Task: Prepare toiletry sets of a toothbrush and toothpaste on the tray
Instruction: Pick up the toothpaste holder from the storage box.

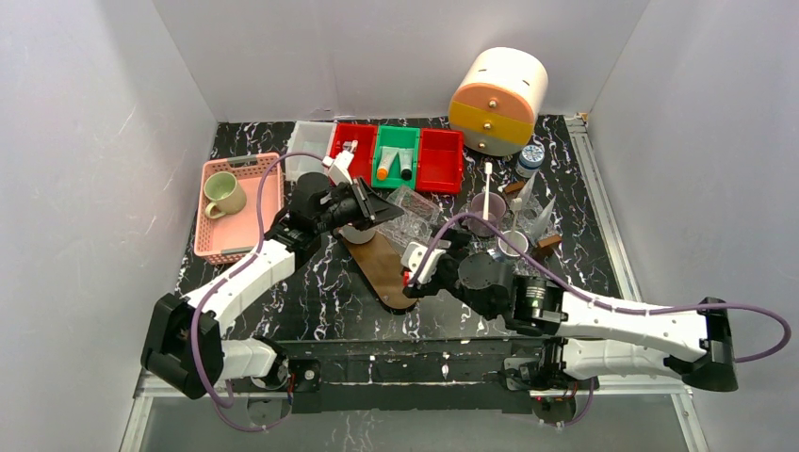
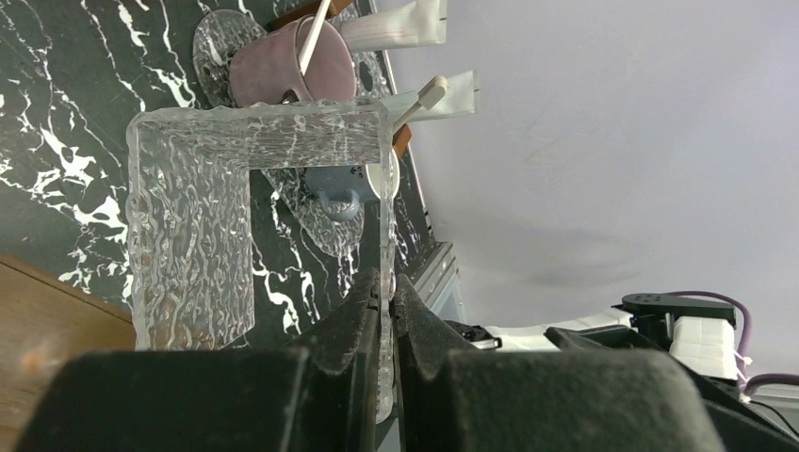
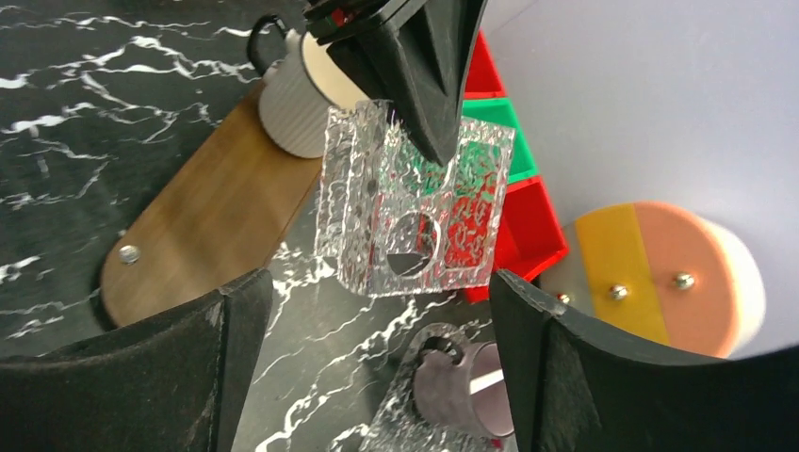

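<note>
1. Top view: the left gripper [image 1: 377,209] is pinched shut on one edge of the clear tray [image 1: 419,215], and the tray reaches away from its fingertips toward the right arm. The right gripper [image 1: 415,268] sits just on the near side of the tray with its jaws spread wide around nothing. A toothbrush [image 1: 487,188] stands nearly upright in a purple cup [image 1: 485,226], ahead and to the right of the right gripper, so that arm is the nearer one. An orange-capped tube [image 1: 383,170] and a dark-capped tube [image 1: 406,168] lie in the green bin [image 1: 397,131], beyond the left gripper's tips.

2. Left wrist view: the two fingers meet on a thin wall of the tray. The tray's textured floor runs forward and to the left of them. The cup with the toothbrush is past the tray's far end.

3. Right wrist view: the tray stands on edge dead ahead, centred between the wide fingers and apart from both. The left gripper's black tips bite its top edge. I cannot tell whether its lower edge rests on the table. Ahead-left, a white ribbed cup [image 3: 301,94] sits on a wooden board [image 3: 207,217]. The free right gripper looks best placed to take the toothbrush, probably from above along its upright axis.
</note>
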You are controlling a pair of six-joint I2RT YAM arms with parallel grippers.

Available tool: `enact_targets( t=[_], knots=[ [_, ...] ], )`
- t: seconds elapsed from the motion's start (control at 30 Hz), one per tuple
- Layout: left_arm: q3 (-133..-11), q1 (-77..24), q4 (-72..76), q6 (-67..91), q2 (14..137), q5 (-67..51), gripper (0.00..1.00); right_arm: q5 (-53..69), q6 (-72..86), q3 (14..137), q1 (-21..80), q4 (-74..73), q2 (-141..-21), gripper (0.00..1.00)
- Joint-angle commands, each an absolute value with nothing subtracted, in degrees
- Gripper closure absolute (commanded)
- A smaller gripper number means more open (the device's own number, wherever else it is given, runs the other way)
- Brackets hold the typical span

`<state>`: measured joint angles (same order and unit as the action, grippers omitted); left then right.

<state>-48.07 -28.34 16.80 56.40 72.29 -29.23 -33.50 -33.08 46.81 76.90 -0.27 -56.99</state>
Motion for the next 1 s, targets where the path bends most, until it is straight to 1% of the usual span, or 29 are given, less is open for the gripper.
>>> enact_targets(
  t=[0.0,0.1,0.27,0.37,0.43,0.57,0.67,0.8,0.93,0.97],
  knots=[
    [-47.0,-28.3,17.9,54.1,68.9,-31.5,1.0,-29.7,-23.5,50.8,77.1,-8.6,-53.2,0.06],
    [-46.1,-28.3,18.1,54.1,68.1,-32.9,1.0,-28.8,-21.7,51.6,77.0,-8.6,-51.6,0.02],
    [-44.8,-28.3,17.3,52.9,66.2,-35.1,1.0,-26.8,-17.8,54.2,75.7,-10.7,-51.4,0.02],
    [-44.3,-28.3,16.5,52.2,64.9,-36.2,1.0,-23.3,-15.3,56.1,72.1,-11.5,-52.8,0.02],
    [-44.2,-28.3,15.4,51.5,63.8,-36.4,1.0,-19.5,-13.1,57.4,67.8,-12.6,-54.5,0.03],
    [-43.8,-28.3,13.7,50.3,62.3,-36.8,1.0,-10.5,-9.3,59.3,58.2,-13.4,-57.6,0.06],
    [-43.2,-28.3,13.3,50.0,61.7,-37.1,1.0,-6.7,-7.2,60.5,53.9,-13.4,-59.7,0.08],
    [-42.3,-28.3,13.5,50.1,61.7,-38.2,1.0,-5.0,-5.8,63.1,51.9,-15.5,-63.7,0.14],
    [-41.6,-28.3,14.8,51.2,61.7,-39.1,1.0,-6.2,-5.1,63.8,51.5,-14.6,-66.8,0.19],
    [-41.4,-28.3,15.0,51.5,61.6,-39.2,1.0,-5.9,-5.1,64.0,51.4,-14.4,-67.9,0.19]
  ],
)
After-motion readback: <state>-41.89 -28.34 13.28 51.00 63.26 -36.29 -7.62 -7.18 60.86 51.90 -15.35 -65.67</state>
